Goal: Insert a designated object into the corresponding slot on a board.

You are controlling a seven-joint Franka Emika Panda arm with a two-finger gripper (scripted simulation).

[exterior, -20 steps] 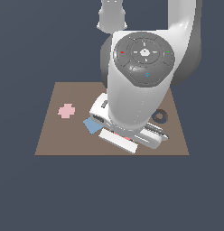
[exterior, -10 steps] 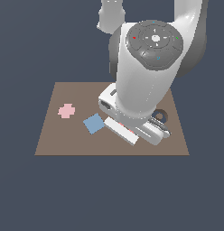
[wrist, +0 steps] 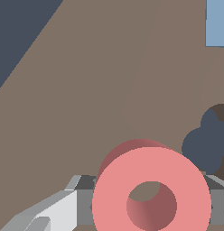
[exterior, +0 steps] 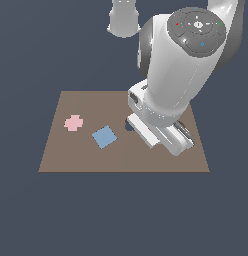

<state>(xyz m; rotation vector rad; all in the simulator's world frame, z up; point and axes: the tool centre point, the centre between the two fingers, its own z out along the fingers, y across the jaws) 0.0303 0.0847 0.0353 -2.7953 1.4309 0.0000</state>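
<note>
Salmon-red ring (wrist: 151,198) seen in wrist view: thick flat donut, round centre hole, smooth matte face. Ring held between gripper (wrist: 145,203) fingers (wrist: 55,212), pinched at both sides, raised above brown board (exterior: 86,155). Dark lobed cutout (wrist: 209,142) just beside ring. Light-blue tile (exterior: 104,136) and pink cross piece (exterior: 73,122) lie close together.

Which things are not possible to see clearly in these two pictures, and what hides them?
- Slot: hidden in the exterior view by the arm; not seen in the wrist view.
- Gripper jaws: covered by the red ring in the wrist view.
- Blue tile: cut off by the wrist view's edge.
</note>
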